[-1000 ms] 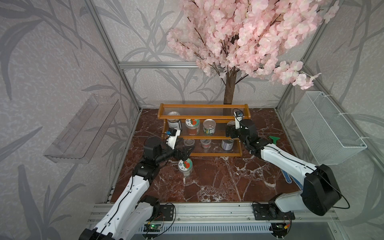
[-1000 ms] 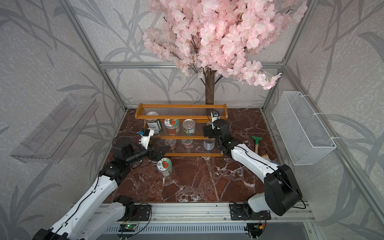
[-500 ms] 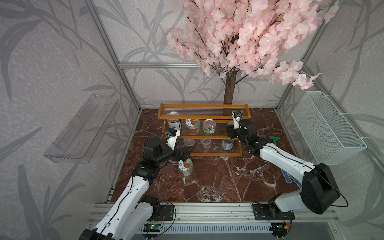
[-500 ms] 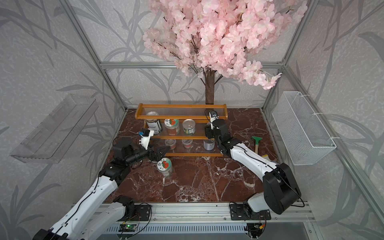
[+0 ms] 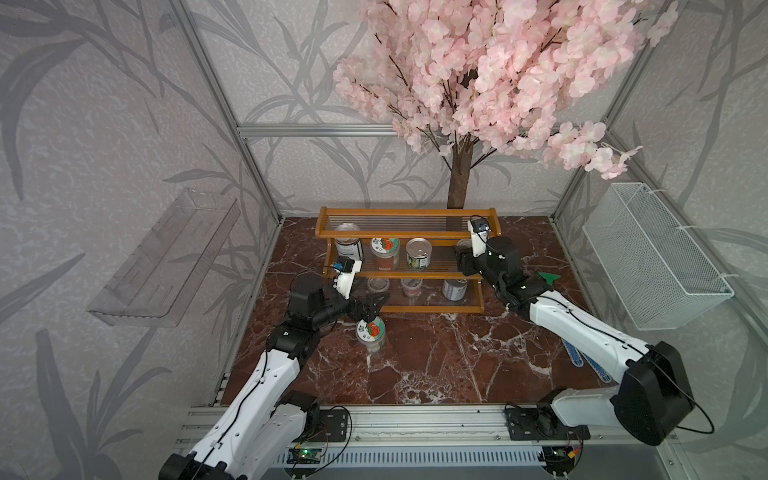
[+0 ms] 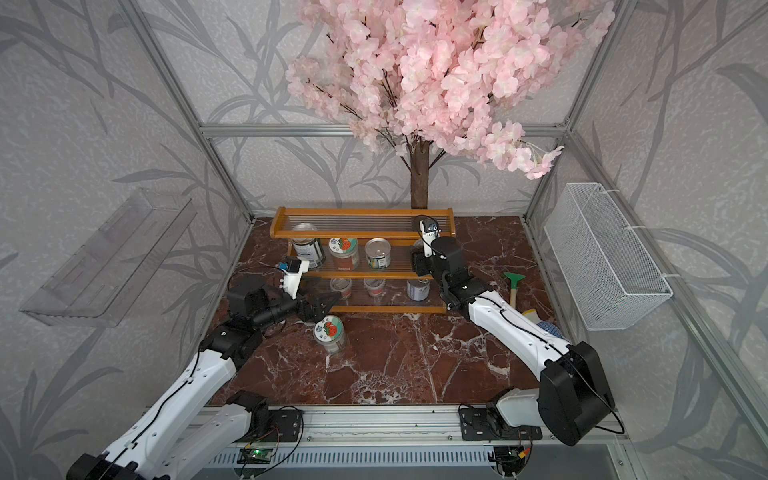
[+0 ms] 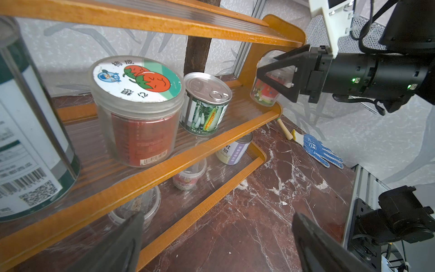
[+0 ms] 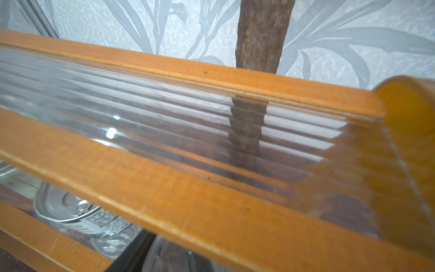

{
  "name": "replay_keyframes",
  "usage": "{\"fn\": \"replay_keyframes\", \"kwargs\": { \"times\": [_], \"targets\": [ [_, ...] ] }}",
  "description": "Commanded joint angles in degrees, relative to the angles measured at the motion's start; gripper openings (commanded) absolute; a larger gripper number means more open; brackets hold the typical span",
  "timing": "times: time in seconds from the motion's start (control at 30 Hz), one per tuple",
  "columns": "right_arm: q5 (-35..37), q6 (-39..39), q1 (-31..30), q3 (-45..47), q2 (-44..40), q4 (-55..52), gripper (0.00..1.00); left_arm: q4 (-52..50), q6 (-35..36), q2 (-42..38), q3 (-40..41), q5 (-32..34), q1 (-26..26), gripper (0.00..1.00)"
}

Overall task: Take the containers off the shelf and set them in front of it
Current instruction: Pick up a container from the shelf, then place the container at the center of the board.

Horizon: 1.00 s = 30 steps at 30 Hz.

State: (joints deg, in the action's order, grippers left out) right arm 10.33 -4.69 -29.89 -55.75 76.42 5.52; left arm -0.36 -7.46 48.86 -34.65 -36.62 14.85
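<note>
The orange-brown shelf (image 5: 405, 218) (image 6: 361, 214) stands at the back. Its middle tier carries a dark-labelled tin (image 5: 348, 245), a tomato-lid jar (image 7: 137, 113) and a corn tin (image 7: 204, 106). At that tier's right end my right gripper (image 5: 462, 259) (image 7: 270, 82) is shut on a clear plastic cup (image 7: 266, 94). Two clear cups (image 5: 378, 286) and a tin (image 5: 455, 289) sit on the bottom tier. A second tomato-lid jar (image 5: 370, 332) (image 6: 329, 330) stands on the floor in front. Just above and behind it my left gripper (image 5: 376, 301) (image 7: 217, 219) hangs open and empty.
A tree trunk (image 5: 459, 178) rises behind the shelf. On the left wall hangs a clear acrylic tray (image 5: 166, 257), on the right wall a white wire basket (image 5: 652, 257). A green scraper (image 5: 548, 277) and blue gloves (image 7: 320, 150) lie right of the shelf.
My right gripper's jaws have closed in on the clear cup at the middle tier's right end. The left arm and the jar on the floor have stayed put.
</note>
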Motion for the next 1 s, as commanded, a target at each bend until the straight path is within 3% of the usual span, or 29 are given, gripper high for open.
{"fn": "replay_keyframes", "kwargs": {
  "times": [0.0,0.27,0.43,0.77,0.97],
  "targets": [
    [-4.17,0.02,-0.71,0.18,-3.1,-2.12,0.68,1.22,0.62,0.28,-0.4,-0.94,-0.02,1.0],
    [-16.27,2.98,-7.09,6.55,-12.06,-3.79,0.68,-0.02,1.13,0.6,-1.0,-2.17,0.0,1.0],
    [-19.92,1.09,-14.76,15.73,-12.71,6.36,0.68,-2.16,2.09,-0.14,-1.02,-0.16,-0.09,1.0],
    [-21.05,1.64,-23.39,23.44,3.65,31.82,0.69,-4.19,1.93,-0.76,-1.72,2.66,-0.01,1.0],
    [-21.82,2.99,-23.5,23.27,15.48,42.44,0.69,-4.46,1.64,-0.94,-2.0,2.68,-0.04,1.0]
  ]
}}
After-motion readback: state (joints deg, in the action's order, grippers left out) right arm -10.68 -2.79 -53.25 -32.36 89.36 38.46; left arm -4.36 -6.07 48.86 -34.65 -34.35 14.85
